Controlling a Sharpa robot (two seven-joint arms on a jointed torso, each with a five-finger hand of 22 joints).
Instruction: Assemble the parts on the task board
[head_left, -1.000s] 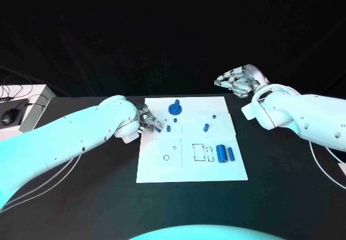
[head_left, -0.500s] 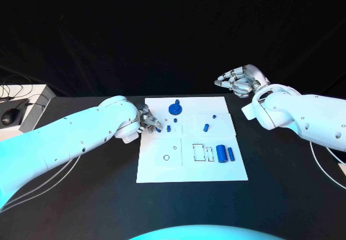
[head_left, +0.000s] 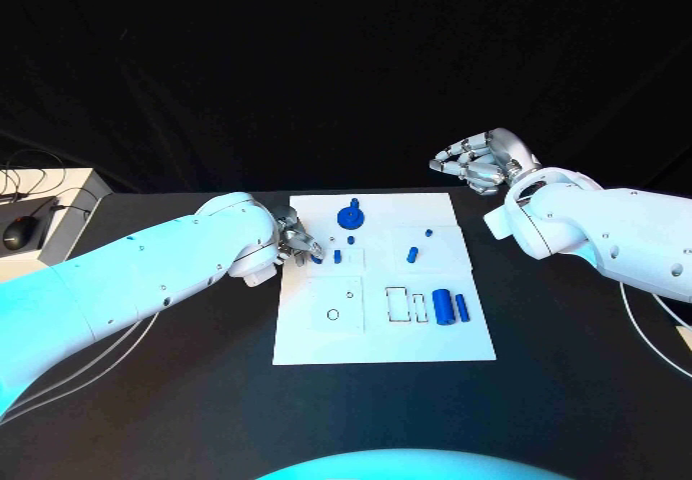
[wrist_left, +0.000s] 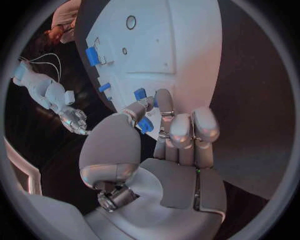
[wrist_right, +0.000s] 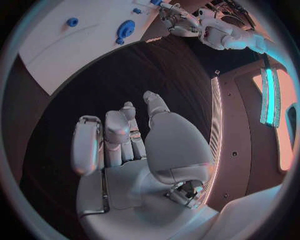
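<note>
From the head view nothing has shifted since before: the left hand (head_left: 299, 243) pinches a small blue part (head_left: 317, 258) at the task board (head_left: 384, 335) edge, mostly hidden there, plainer from its wrist, while the right hand (head_left: 485, 160) stays curled, empty.

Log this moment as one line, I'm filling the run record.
left hand: pinching small blue part at task board | right hand: curled, raised off board, holding nothing | stage: assembly underway
</note>
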